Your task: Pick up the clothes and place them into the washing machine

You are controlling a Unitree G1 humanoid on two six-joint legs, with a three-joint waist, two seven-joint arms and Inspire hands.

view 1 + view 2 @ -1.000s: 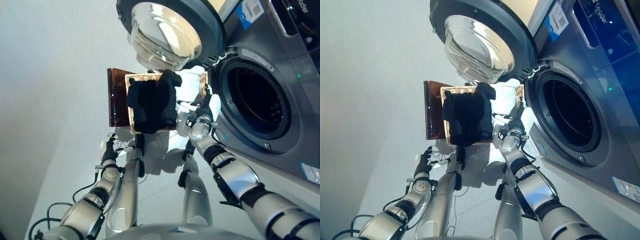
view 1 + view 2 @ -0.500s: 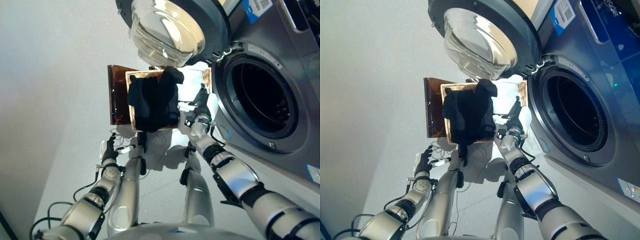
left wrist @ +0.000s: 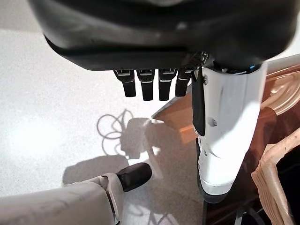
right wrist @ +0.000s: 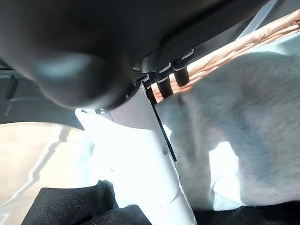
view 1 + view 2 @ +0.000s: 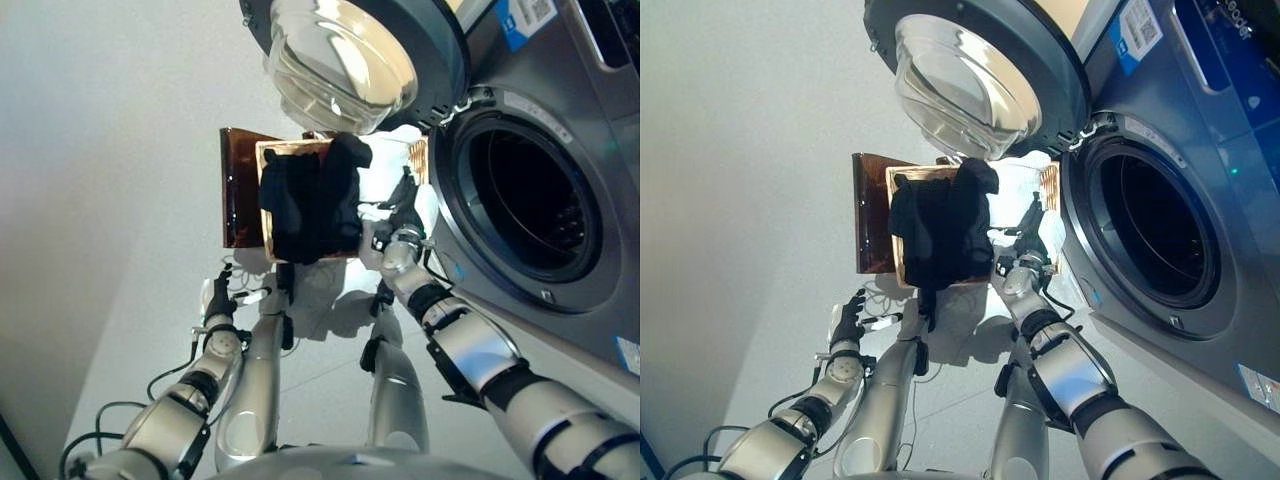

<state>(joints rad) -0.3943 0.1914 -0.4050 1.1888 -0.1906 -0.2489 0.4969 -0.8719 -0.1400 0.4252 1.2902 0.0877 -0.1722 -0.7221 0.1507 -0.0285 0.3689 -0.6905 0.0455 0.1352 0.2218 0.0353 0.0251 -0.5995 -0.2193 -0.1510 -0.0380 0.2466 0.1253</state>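
Two silver-grey arms with black joint bands end in dark hands: the left robot hand (image 5: 218,300) at lower left of the frame, the right robot hand (image 5: 402,205) near centre. Each thumb wears a white cover with small screws.

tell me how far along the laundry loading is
Early. Done: the washing machine door is swung open and the drum looks empty. In hand: the right hand is at the basket, over the white cloth, with nothing gripped; the left hand idles low beside it. Left: the black garment and white cloth both need lifting out and loading.
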